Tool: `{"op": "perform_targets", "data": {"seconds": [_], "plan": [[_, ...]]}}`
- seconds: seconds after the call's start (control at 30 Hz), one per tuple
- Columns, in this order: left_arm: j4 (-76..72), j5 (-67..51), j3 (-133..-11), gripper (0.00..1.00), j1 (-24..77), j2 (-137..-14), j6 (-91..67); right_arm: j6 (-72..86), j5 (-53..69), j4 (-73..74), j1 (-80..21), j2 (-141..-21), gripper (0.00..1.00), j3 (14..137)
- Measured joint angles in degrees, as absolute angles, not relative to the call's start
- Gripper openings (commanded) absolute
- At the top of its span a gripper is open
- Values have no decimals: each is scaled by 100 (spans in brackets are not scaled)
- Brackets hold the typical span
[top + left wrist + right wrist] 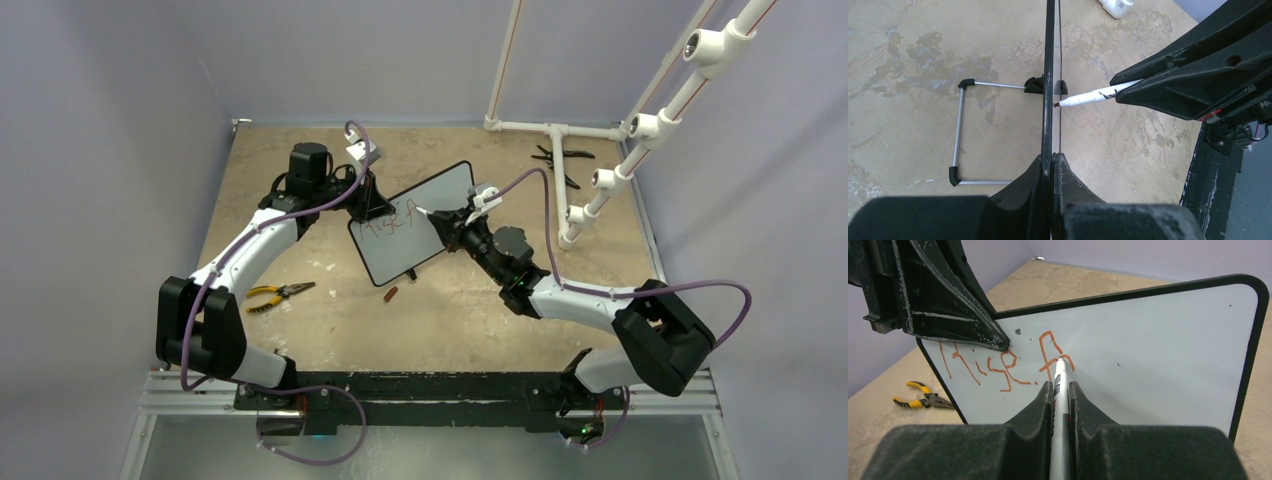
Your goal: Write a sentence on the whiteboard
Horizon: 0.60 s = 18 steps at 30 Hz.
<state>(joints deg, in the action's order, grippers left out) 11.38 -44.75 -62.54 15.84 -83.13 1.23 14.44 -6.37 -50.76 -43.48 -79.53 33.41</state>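
the right jaws were clenched on a white marker [1059, 390], and its tip touched the whiteboard [1158, 350] at the newest red stroke. the left jaws were clenched on the upper edge of the board, which stood on its black feet near the middle of the counter [450, 320], a little toward the far edge.

the sentence [998, 371] was only begun, i think: a few red letters on one half, the other half bare. the writing step was in hand. the next move called for light pressure and a steady slide of the tip along the line, while the left grip stopped the board from tipping back.

the letters looked like "hise" and then an unfinished "a", but i could not read them surely. black print on the marker was too small to read.
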Motion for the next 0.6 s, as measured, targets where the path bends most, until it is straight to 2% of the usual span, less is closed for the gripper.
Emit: {"op": "perform_targets", "data": {"seconds": [0.6], "plan": [[1138, -4475, -6254, 0, 1584, -8313, 123, 1542, -652, -4886, -4357, -7957, 0, 3124]]}}
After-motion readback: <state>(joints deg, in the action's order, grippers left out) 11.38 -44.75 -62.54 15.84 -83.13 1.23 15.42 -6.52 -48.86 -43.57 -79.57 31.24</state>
